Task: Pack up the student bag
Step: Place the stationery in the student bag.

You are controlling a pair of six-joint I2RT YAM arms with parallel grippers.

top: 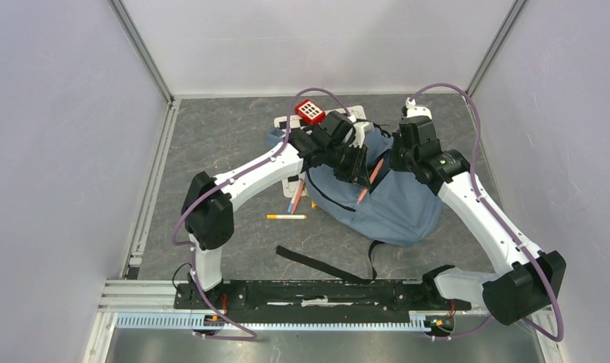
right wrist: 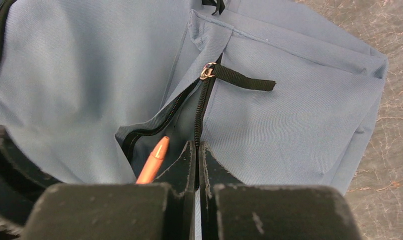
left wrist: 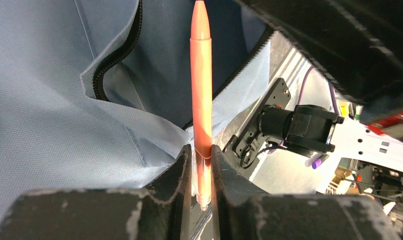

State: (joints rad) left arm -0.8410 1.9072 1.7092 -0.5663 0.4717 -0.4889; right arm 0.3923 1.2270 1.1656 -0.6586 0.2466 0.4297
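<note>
— Where's your bag (top: pixel 399 206)?
— On the table (top: pixel 211 144), centre-right. Your left gripper (left wrist: pixel 201 156) clamps the pen (left wrist: pixel 201 85); right gripper (right wrist: pixel 198 151) pinches the zip (right wrist: pixel 203 102). The pocket (right wrist: pixel 175 124) inside is too dark to read.

the white-and-black left arm (top: pixel 245 172) reaches far and right, its left end effector (left wrist: pixel 202 152) clamped on a slim orange pen (left wrist: pixel 201 85). the matching right arm (top: pixel 480 212) reaches far and left, its right end effector (right wrist: pixel 198 150) pinched closed on the zipper edge of the blue-grey fabric backpack (right wrist: pixel 289 115).
</note>
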